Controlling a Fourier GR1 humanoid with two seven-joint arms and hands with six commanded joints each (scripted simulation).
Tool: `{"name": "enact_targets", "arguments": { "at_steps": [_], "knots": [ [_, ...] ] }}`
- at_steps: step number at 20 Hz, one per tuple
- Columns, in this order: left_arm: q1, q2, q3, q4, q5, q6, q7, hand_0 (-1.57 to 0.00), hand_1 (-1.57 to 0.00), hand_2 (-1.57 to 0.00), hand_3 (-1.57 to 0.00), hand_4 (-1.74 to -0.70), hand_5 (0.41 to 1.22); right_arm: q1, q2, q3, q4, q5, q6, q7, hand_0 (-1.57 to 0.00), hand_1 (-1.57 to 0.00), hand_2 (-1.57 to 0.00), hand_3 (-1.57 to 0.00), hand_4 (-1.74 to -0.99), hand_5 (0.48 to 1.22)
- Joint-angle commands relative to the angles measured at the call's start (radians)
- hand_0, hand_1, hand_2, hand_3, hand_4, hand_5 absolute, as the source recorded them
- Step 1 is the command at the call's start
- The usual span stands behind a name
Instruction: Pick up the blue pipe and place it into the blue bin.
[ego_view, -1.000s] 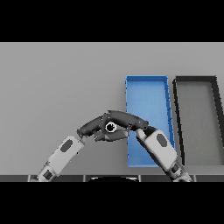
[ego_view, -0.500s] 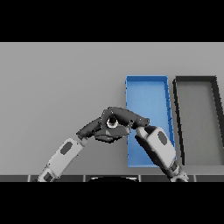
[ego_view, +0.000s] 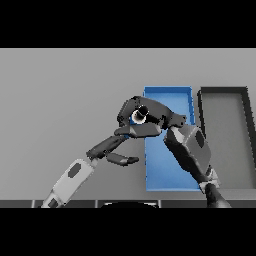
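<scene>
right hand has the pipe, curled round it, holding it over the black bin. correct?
Not the black bin. In the head view the right hand, curled round the pipe, is at the left edge of the blue bin; the black bin lies further right. Rest holds.

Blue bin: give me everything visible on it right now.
The blue bin is a long, shallow rectangular tray with raised walls and a flat floor, evenly blue with a matte plastic look. It lies flat on the grey table, long axis running away from the robot, just left of a dark bin of similar shape. Nothing shows on its visible floor. The right hand and forearm overlap its left and middle parts, hiding them; whether they touch it is unclear.
</scene>
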Motion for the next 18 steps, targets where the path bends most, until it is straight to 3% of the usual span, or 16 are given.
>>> {"name": "enact_targets", "arguments": {
  "at_steps": [1,4,8,13,18],
  "knots": [
    [-0.005,0.0,0.0,0.0,0.005,-0.006,0.01,0.0,0.0,0.0,0.0,-0.87,0.486,-0.045,-0.011,-0.022,0.028,-0.007,0.02,-0.02,-1.57,-1.57,-1.57,-1.57,-1.495,1.221],
    [0.004,0.004,-0.004,-0.019,0.003,-0.002,0.011,0.0,0.0,0.0,0.0,-0.86,0.483,-0.141,-0.054,-0.105,0.129,0.022,-0.034,-0.052,-1.57,-1.57,-1.57,-1.57,-1.496,1.221],
    [0.011,0.006,-0.005,-0.033,0.004,0.003,0.029,0.0,0.0,0.0,0.0,-0.84,0.481,-0.186,-0.123,-0.185,0.271,0.128,-0.069,-0.08,-1.57,-1.57,-1.57,-1.57,-1.498,1.221],
    [0.005,0.016,0.006,-0.018,-0.013,0.015,0.038,0.0,0.0,0.0,0.0,-0.83,0.465,-0.103,-0.178,-0.274,0.437,0.2,-0.076,-0.06,-1.57,-1.57,-1.57,-1.57,-1.499,1.221],
    [0.024,0.034,0.005,-0.041,-0.007,0.007,0.026,0.0,0.0,0.0,0.0,-0.83,0.463,0.054,-0.177,-0.297,0.469,0.255,-0.095,-0.014,-1.57,-1.57,-1.57,-1.57,-1.499,1.221]
  ]
}}
